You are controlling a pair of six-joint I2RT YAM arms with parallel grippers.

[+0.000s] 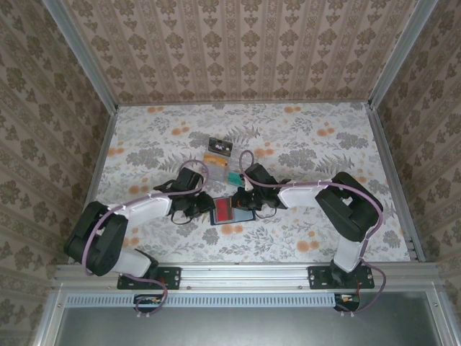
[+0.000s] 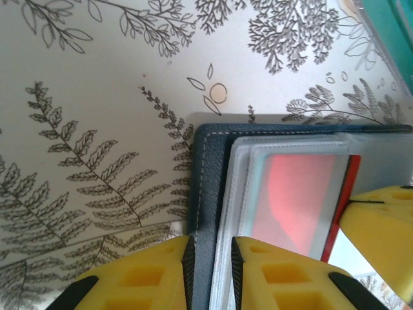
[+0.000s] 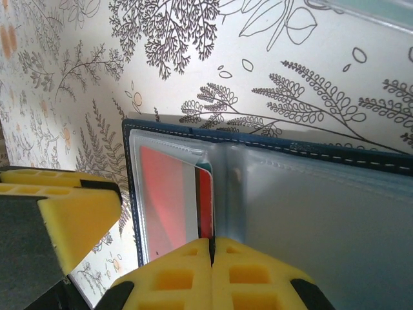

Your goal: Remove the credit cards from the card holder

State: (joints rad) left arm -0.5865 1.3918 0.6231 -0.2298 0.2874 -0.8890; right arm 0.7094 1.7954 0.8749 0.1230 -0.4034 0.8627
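Two grippers share this: my left gripper is still part open around the navy edge of the card holder, which lies open on the floral bench, while my right gripper is pinched together on the red card (edge proud of its clear sleeve). Next, I judge, comes a straight pull along the pocket; patterned walls surround us.

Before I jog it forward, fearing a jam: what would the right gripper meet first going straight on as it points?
The right gripper, shut on the red plastic card, would likely drive that card deeper into the clear pocket of the dark navy folding card holder; depth is unclear.
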